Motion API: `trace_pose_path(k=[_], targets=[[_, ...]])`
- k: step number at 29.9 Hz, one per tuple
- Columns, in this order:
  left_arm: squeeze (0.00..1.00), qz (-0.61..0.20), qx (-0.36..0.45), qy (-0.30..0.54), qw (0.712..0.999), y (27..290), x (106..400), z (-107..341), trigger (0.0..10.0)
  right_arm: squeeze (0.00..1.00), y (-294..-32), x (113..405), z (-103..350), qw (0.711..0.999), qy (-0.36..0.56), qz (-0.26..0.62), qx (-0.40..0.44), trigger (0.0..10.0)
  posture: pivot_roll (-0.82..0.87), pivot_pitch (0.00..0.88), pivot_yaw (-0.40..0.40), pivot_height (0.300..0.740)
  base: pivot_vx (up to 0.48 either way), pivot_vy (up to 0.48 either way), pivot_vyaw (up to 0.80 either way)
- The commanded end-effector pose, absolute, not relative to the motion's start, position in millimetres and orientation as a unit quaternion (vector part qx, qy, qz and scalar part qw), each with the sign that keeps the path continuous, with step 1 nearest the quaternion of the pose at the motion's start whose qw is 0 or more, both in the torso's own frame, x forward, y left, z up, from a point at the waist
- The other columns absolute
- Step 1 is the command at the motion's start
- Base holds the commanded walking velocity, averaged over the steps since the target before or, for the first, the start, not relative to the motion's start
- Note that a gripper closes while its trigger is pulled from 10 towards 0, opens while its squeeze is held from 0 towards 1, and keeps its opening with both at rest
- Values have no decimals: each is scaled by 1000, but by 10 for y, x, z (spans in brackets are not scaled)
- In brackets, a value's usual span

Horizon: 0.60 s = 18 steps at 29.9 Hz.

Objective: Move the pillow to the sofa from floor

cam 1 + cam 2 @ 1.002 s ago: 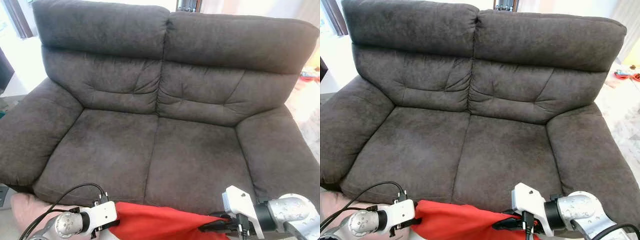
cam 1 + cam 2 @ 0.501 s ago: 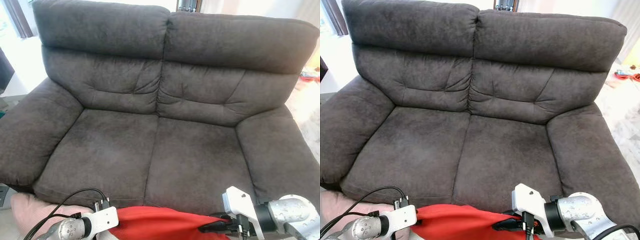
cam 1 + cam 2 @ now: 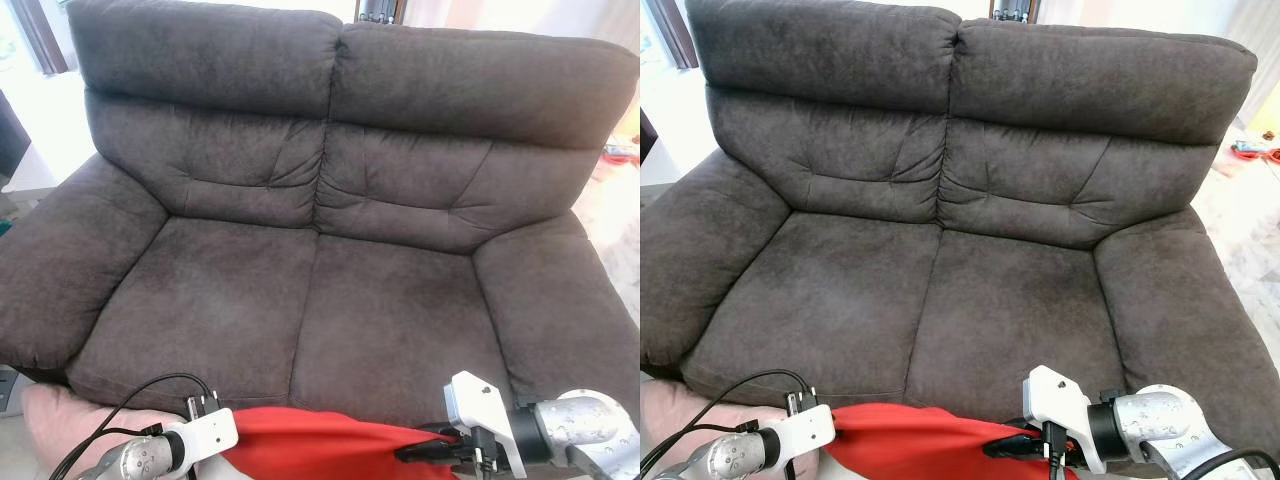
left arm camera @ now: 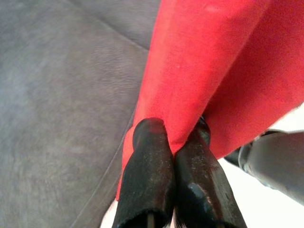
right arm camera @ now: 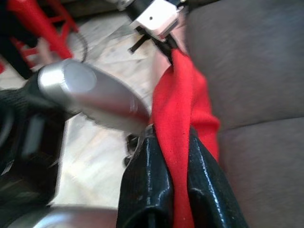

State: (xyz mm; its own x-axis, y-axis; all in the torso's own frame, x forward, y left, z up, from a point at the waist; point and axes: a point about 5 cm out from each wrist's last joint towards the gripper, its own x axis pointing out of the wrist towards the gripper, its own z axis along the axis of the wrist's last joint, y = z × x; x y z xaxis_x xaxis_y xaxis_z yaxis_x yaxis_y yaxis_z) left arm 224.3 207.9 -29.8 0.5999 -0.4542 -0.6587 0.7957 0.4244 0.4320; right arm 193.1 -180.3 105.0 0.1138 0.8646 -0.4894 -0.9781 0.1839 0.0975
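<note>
Dark grey-brown upholstery of a two-seat sofa (image 3: 320,250) made up most of the scene, with pale floor (image 5: 102,161) visible beside it.

Nearest, in front of the sofa's front edge, the red pillow (image 3: 320,450) hung between both arms, held clear of the floor and not yet on the seat cushions. The left gripper (image 4: 178,137) held the pillow's left end: its jaws were pressed together on a fold of the red fabric, as the left wrist view showed. The right gripper (image 5: 171,142) held the pillow's right end in the same way, jaws pinching a ridge of red fabric between the two black fingers (image 5: 145,185). A black cable (image 3: 150,390) looped over the left wrist, just in front of the sofa's front edge.

A pale pink cushion-like object (image 3: 60,420) lay below the sofa's left front corner.

Farther back, both seat cushions carried nothing. Behind them rose the padded backrest, and the armrests flanked the seat on either side.
</note>
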Motion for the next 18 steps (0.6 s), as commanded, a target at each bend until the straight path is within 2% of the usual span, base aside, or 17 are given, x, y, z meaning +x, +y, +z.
trace_pose_path(k=[1,3,6,9,13,14,15,16,17,18], targets=[[0,-344,356,240,835,2161,2281,-281,0,0,-1789,2040,1205,753,170,620,-142,10000,42,56,-70,740,0,0,0],[0,-335,349,237,842,2165,2300,-265,0,0,-1793,2055,1190,759,169,613,-139,10000,41,55,-69,740,0,0,0],[0,-296,318,203,878,2157,2440,-146,0,0,-1839,2163,1097,797,158,566,-140,10000,48,56,-68,740,0,0,0],[0,-239,277,126,922,2114,2690,118,0,0,-1882,2275,985,840,146,504,-137,10000,47,55,-67,740,0,0,0],[0,-184,236,42,953,2050,2885,412,0,0,-1892,2334,902,876,127,452,-114,10000,57,55,-65,740,0,0,0],[0,-154,210,0,965,2010,2952,564,2980,0,-1905,2368,869,898,112,416,-93,10000,61,55,-64,740,0,0,0],[0,-154,210,0,965,2010,2952,564,2980,0,-1905,2368,869,898,112,416,-93,10000,61,55,-64,740,0,0,0],[0,-137,194,-21,971,1981,2978,642,10000,0,-1918,2390,847,911,105,391,-75,10000,62,54,-64,740,0,0,0],[0,-114,177,-57,976,1917,3000,767,10000,0,-1944,2438,795,936,91,335,-57,10000,65,55,-63,740,0,0,0],[0,-109,172,-71,977,1884,3001,813,10000,0,-1944,2451,774,945,84,314,-44,10000,65,54,-63,740,0,0,0]])
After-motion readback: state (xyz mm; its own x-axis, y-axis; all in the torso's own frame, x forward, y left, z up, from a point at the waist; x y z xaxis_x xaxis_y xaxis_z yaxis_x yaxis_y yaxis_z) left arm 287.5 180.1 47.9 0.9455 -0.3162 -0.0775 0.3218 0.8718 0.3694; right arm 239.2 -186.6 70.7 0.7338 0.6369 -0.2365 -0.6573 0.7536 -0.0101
